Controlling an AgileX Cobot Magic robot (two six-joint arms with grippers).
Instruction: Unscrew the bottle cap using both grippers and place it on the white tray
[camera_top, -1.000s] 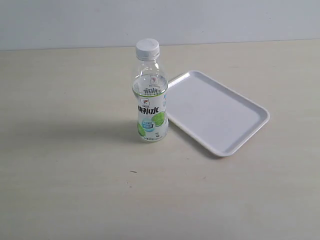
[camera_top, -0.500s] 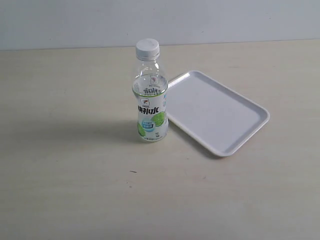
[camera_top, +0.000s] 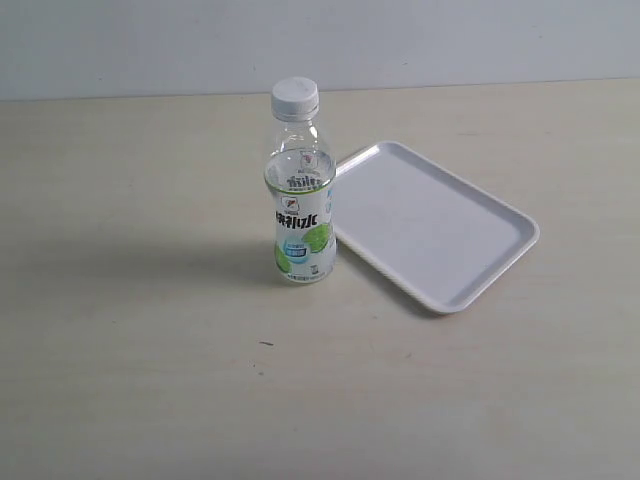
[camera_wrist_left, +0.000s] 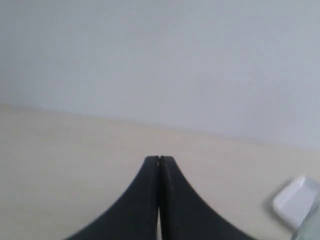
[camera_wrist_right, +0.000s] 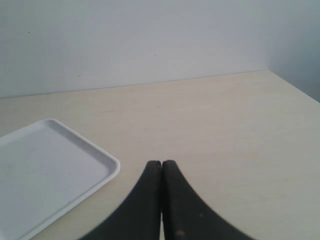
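The clear bottle (camera_top: 300, 215) with its white-and-green lime label stands upright on the table, the ribbed white cap (camera_top: 295, 97) screwed on top. Just to its right lies the white tray (camera_top: 430, 222), with nothing on it. Neither gripper shows in the exterior view. In the left wrist view my left gripper (camera_wrist_left: 159, 159) is shut on nothing, and a corner of the tray (camera_wrist_left: 295, 200) shows far off, with a blurred sliver of something clear beside it at the picture's edge. In the right wrist view my right gripper (camera_wrist_right: 161, 163) is shut and empty, well above the table and short of the tray (camera_wrist_right: 55, 170).
The light wooden table (camera_top: 150, 330) runs back to a pale wall (camera_top: 450, 40). The right wrist view shows the table's far corner (camera_wrist_right: 267, 72) against the wall.
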